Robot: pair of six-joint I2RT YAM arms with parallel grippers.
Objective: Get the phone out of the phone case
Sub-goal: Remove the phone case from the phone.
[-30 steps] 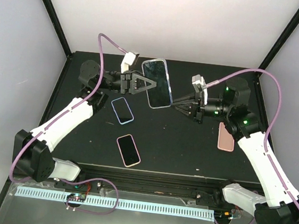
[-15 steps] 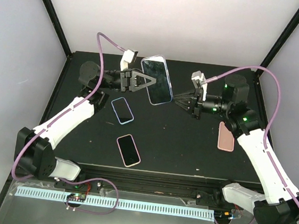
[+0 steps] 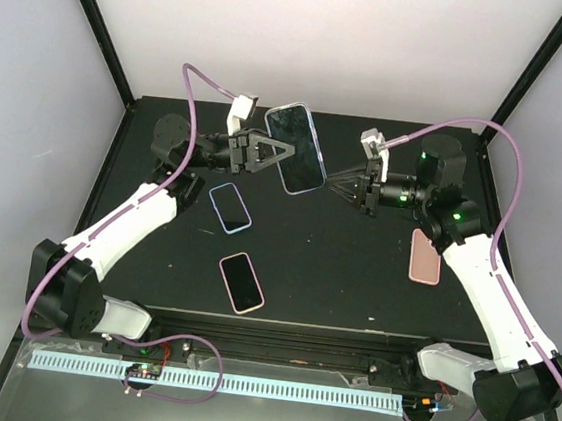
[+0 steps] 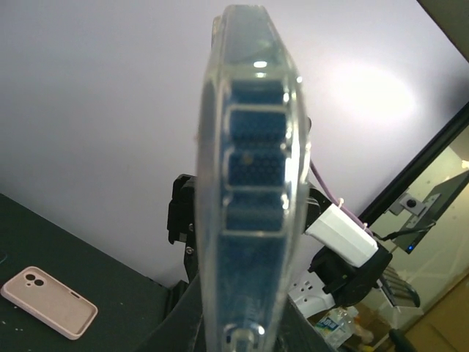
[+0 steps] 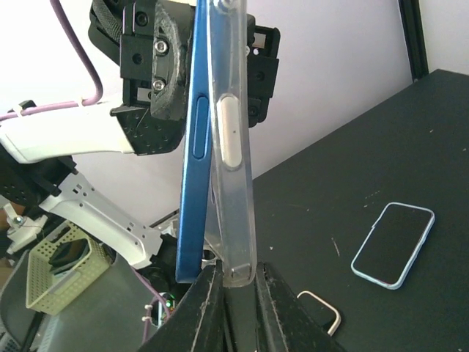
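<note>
1. Table [image 3: 335, 267]: black top. It lies below the phone, which hangs clear of it over the far half.
2. Left arm [image 3: 124, 224] and right arm [image 3: 498, 299]: white links, black joints. They reach toward the phone from opposite sides, and a purple cable [image 3: 196, 79] loops over each.
3. Phone [image 3: 296, 147]: the landmark. It is held in the air between the two grippers, dark screen toward the overhead camera, long axis slightly tilted. The right wrist view shows its blue edge [image 5: 192, 183].
4. Clear case [image 5: 229, 147]: still on the phone at the end nearest the left gripper. At the other end it stands off the blue edge, with a narrow gap between them.
5. Left gripper [image 3: 285, 154]: at the phone's left-arm edge, jaws pressed in on the phone and the case around it.
6. Right gripper [image 5: 233, 275]: at the opposite edge of the phone, jaws pinching the rim of the clear case only. The blue edge sits just outside the fingers [image 5: 205, 301].
7. Pale-blue phone [image 3: 230, 207]: flat on the table, screen up, below the phone and nearer the arm bases, on the left-arm side.
8. Pink-rimmed phone [image 3: 241, 282]: flat, screen up, nearer the bases again than the pale-blue one.
9. Pink case [image 3: 425, 257]: flat on the table, well apart from the phone on the right-arm side, beside that arm.
</note>
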